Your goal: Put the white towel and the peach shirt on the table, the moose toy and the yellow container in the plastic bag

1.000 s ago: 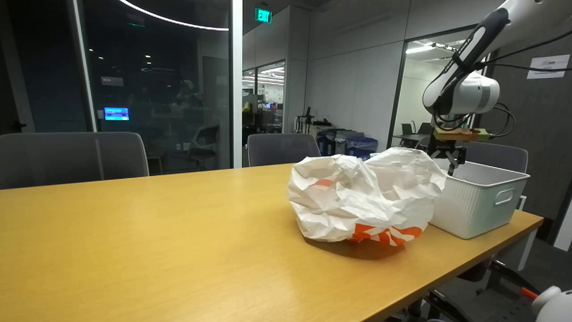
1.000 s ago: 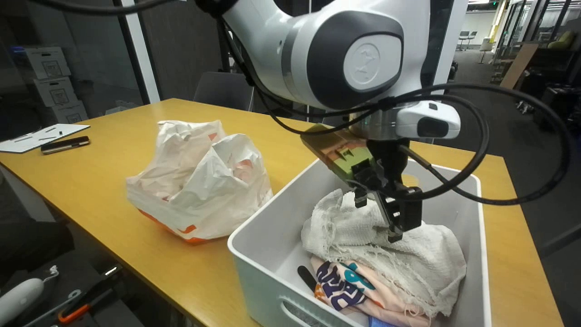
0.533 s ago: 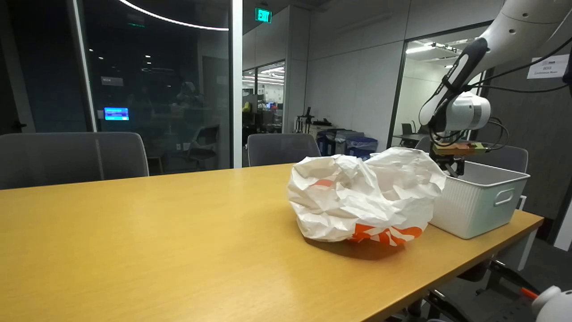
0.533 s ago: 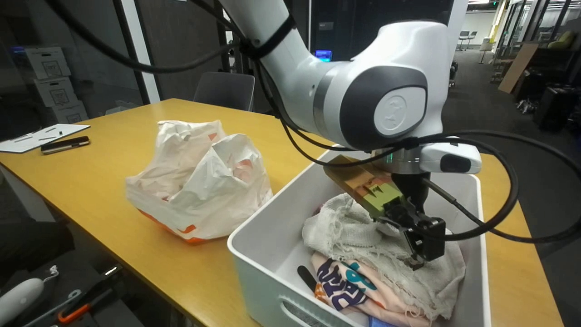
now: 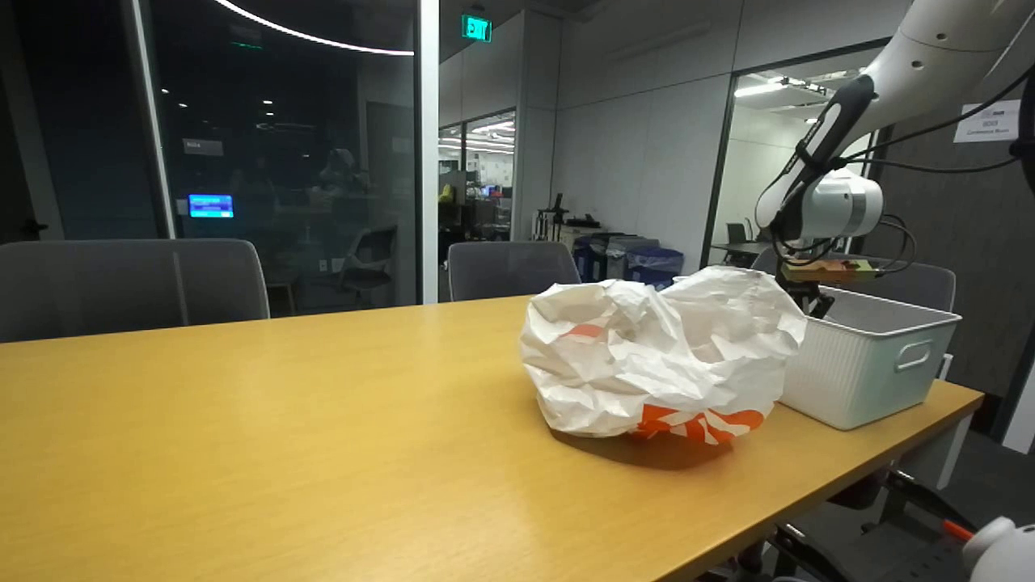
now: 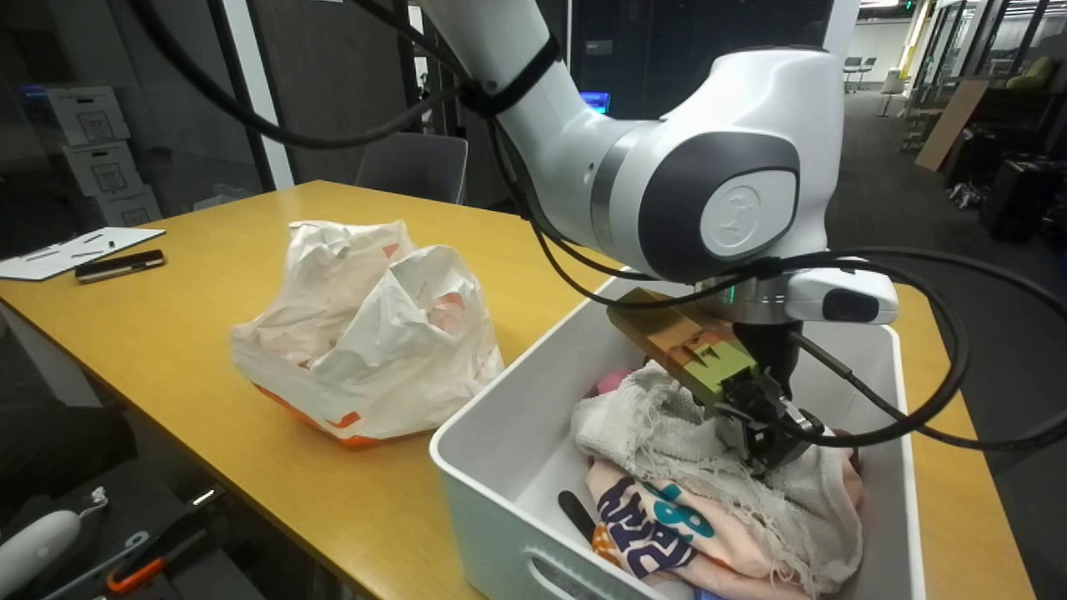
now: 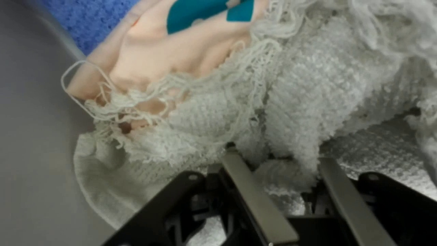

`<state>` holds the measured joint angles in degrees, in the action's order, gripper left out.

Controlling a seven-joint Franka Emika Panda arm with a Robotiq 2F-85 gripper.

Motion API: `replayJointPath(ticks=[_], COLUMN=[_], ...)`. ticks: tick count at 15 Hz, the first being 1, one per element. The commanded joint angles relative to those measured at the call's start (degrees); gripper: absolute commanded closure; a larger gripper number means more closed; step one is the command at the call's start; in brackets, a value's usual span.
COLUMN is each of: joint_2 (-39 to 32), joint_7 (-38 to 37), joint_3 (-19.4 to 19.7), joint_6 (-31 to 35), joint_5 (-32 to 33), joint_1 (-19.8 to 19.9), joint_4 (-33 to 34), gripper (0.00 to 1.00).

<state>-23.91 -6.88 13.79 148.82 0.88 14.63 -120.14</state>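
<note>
White towel, wrist view: bunched in the bin, over part of the peach shirt. Tool is down in the towel, fingers apart with towel folds in the gap; can't say if they're clamping it. Shirt shows past the towel's frayed edge, teal print, blue item beyond it by the bin wall. In an exterior view the arm reaches over the bin, tool's tips partly lost in the towel; pink bit behind the towel, black strip at the shirt's edge. In an exterior view the plastic bag stands crumpled on the tabletop, just beside the bin; bag and bin wall hide the towel.
</note>
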Motion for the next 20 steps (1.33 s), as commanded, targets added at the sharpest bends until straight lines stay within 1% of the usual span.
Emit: replayJointPath(ticks=[1,2,4,5,6,8,10,11,13,14,15,18,20], joint_2=[-0.04,0.99,3.09,4.92,6.51,10.89,15.51,18.31,23.32,25.8,28.13,34.01,36.98], joint_7=[0.32,-0.52,-2.8,-4.16,-5.51,-8.02,-6.89,-4.21,-1.83,-2.46,-4.41,-14.7,-22.65], joint_3=[0.89,1.34,2.59,3.48,4.42,6.05,5.58,4.36,2.88,2.72,2.62,1.42,-0.82], joint_6=[-0.16,-0.19,0.26,1.3,2.5,4.92,6.25,6.82,7.25,8.52,10.19,15.22,17.58], joint_5=[-0.26,-0.23,0.36,1.2,2.26,4.79,5.66,4.8,3.66,5.13,7.97,22.45,32.44], joint_1=[0.22,0.06,-0.59,-1.21,-1.94,-3.56,-3.69,-3.12,-2.85,-3.23,-3.51,-2.74,-0.33], joint_4=[0.75,0.04,-1.5,-2.99,-4.36,-7.81,-10.89,-12.61,-15.45,-16.86,-18.17,-20.88,-21.47], gripper=[0.93,0.98,0.95,0.97,0.95,0.94,0.95,0.95,0.95,0.94,0.94,0.94,0.94])
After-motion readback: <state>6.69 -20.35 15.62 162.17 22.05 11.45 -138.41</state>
